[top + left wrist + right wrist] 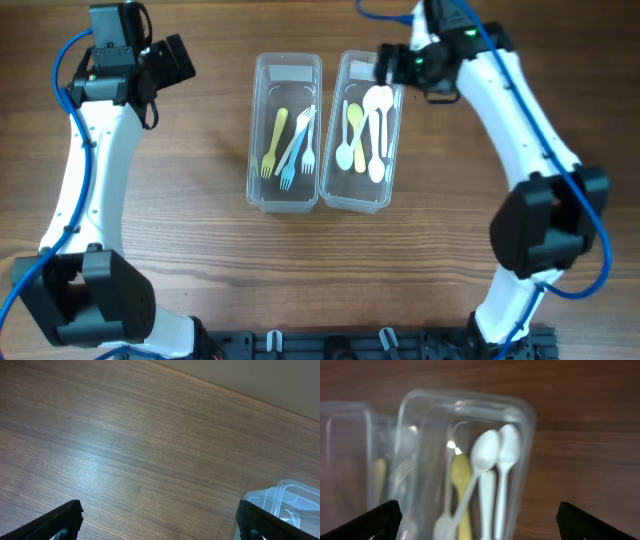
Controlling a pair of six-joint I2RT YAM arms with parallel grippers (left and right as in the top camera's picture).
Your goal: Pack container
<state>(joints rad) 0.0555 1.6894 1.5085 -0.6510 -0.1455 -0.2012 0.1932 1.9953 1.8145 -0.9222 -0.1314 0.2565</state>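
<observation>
Two clear plastic containers stand side by side mid-table. The left container [284, 160] holds a yellow fork, a white fork and a blue fork [293, 160]. The right container [361, 145] holds white spoons [378, 130] and a yellow spoon [353, 122]; it also shows in the right wrist view [470, 410] with the spoons [492, 460] inside. My right gripper [480, 522] is open and empty, hovering above the far end of the right container [392, 62]. My left gripper [159, 520] [170, 58] is open and empty over bare table, left of the containers.
A corner of the left container [287, 497] shows at the lower right of the left wrist view. The wooden table's far edge [225, 387] runs across the top of that view. A black rail [380, 345] lies along the front edge.
</observation>
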